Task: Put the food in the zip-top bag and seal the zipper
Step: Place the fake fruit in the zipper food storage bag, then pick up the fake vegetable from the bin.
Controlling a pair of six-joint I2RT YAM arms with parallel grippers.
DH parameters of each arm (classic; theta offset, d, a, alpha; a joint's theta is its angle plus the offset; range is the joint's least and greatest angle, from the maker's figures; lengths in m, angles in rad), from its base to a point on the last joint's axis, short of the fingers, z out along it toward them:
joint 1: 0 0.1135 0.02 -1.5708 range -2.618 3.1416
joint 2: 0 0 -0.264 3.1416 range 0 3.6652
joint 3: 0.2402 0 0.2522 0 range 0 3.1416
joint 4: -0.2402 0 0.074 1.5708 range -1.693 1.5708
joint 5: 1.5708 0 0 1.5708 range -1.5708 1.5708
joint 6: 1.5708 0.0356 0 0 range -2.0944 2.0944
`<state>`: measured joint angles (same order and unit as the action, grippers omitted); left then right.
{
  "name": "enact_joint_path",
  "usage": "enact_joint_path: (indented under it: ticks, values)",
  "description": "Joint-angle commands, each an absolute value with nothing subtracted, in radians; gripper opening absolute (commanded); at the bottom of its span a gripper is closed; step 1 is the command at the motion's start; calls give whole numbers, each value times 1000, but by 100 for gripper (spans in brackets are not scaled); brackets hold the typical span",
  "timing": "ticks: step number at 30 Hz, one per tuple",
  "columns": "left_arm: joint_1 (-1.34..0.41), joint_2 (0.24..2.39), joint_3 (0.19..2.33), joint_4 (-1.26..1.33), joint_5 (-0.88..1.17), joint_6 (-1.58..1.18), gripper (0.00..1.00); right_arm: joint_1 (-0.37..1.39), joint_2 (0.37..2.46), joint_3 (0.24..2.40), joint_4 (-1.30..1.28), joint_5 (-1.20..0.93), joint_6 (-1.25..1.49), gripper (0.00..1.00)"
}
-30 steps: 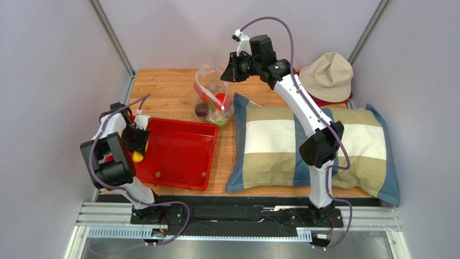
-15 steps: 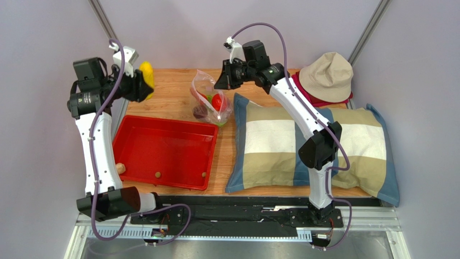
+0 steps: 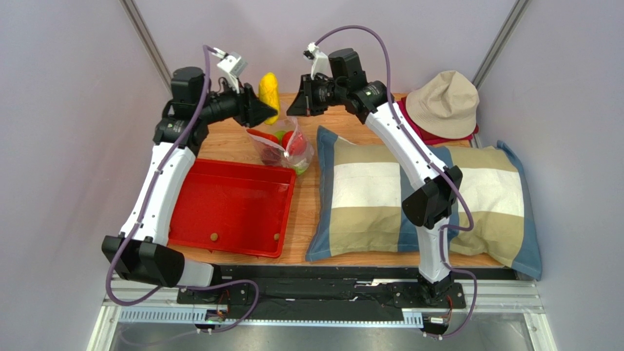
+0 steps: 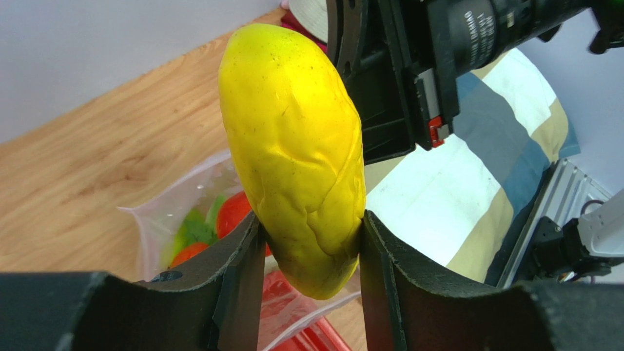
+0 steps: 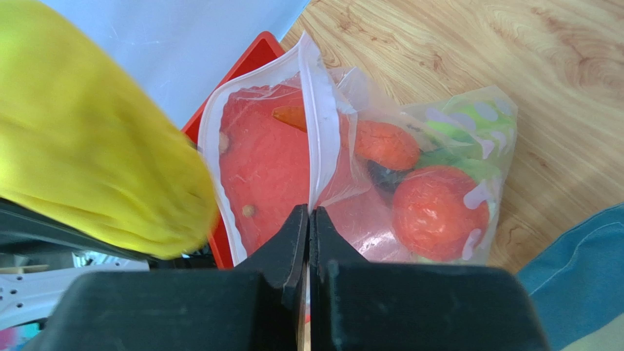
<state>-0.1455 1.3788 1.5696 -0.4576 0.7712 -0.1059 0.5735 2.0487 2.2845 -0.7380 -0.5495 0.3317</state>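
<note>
My left gripper is shut on the yellow banana-like piece and holds it in the air above the open mouth of the zip-top bag. My right gripper is shut on the bag's mouth edge with the zipper strip and holds it up. Inside the bag lie a red-orange fruit, an orange carrot, green pieces and a dark fruit. The yellow piece also shows blurred in the right wrist view.
A red tray lies left of the bag with a few small brown bits in it. A striped pillow fills the right side of the table. A beige hat sits at the back right on something red.
My left arm has swung from the red tray up and to the right, carrying the yellow piece over the bag. My right gripper has stayed holding the bag's mouth, shifting slightly.
</note>
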Motion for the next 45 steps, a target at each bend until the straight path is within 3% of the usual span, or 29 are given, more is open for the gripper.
enact_joint_path:
  ticks: [1, 5, 6, 8, 14, 15, 18, 22, 24, 31, 39, 45]
  values:
    - [-172, 1400, 1502, -273, 683, -146, 8, 552, 2086, 2352, -687, -578, 440, 0]
    - [-205, 1428, 1462, -282, 624, -43, 23, 535, 2092, 2338, -670, -586, 488, 0]
    - [-206, 1449, 1473, -300, 624, -37, 43, 534, 2094, 2335, -667, -591, 495, 0]
    - [-206, 1472, 1505, -388, 620, -25, 59, 531, 2095, 2336, -663, -589, 497, 0]
    - [-206, 1451, 1523, -475, 626, -17, 76, 531, 2097, 2318, -640, -607, 532, 0]
    - [-201, 1431, 1529, -492, 617, -6, 89, 531, 2097, 2321, -640, -606, 531, 0]
    - [-161, 1364, 1523, -555, 647, -14, 96, 528, 2092, 2324, -646, -597, 514, 0]
    - [-10, 1335, 1566, -800, 647, 90, 96, 528, 2080, 2321, -661, -580, 485, 0]
    - [35, 1344, 1592, -924, 523, 178, 95, 529, 2077, 2316, -663, -580, 463, 0]
    - [267, 1322, 1497, -1293, 393, 495, 94, 517, 2056, 2278, -684, -564, 399, 0]
    - [296, 1364, 1381, -1456, 44, 696, 88, 514, 2036, 2238, -695, -583, 394, 0]
    - [321, 1434, 1257, -1424, -110, 729, 81, 512, 2028, 2232, -696, -586, 400, 0]
